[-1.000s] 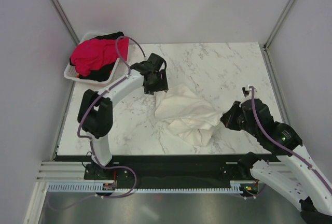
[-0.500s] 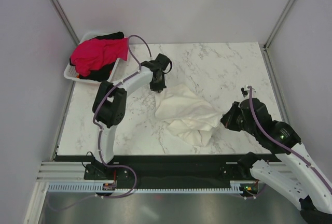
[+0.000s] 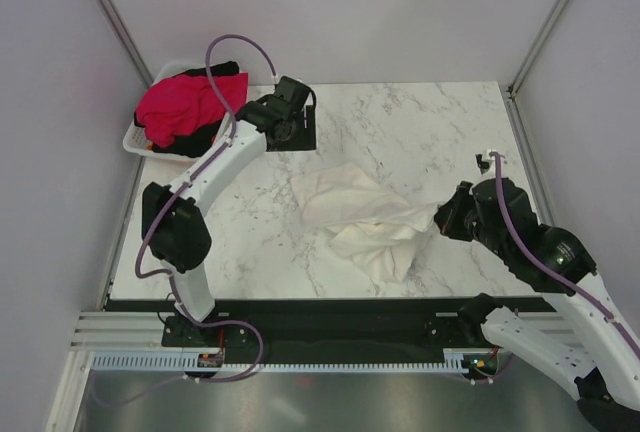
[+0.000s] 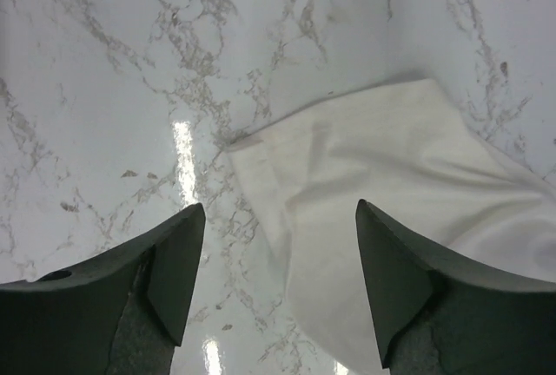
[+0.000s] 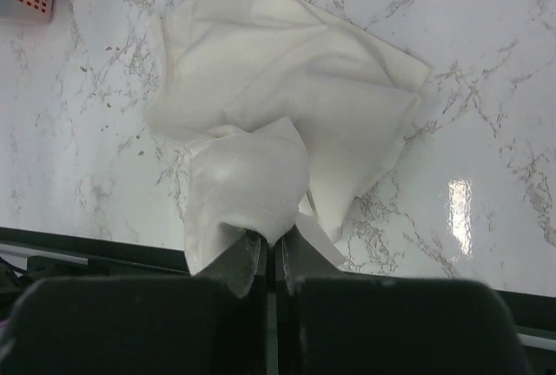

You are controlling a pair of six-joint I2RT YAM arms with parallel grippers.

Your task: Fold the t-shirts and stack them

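Marble bench (image 3: 430, 122): the right gripper (image 5: 271, 253) has its jaws clenched on a bunched edge of the white t-shirt (image 3: 355, 214), crumpled mid-bench. The left gripper (image 4: 276, 210) hangs with jaws released above the shirt's 11 o'clock corner. Limp, light cloth, I'd reckon; take corners, not folds.

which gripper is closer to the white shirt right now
Right. The right gripper is shut on a bunched edge of the white shirt; the left gripper hangs open, apart from the cloth, beyond its far corner.
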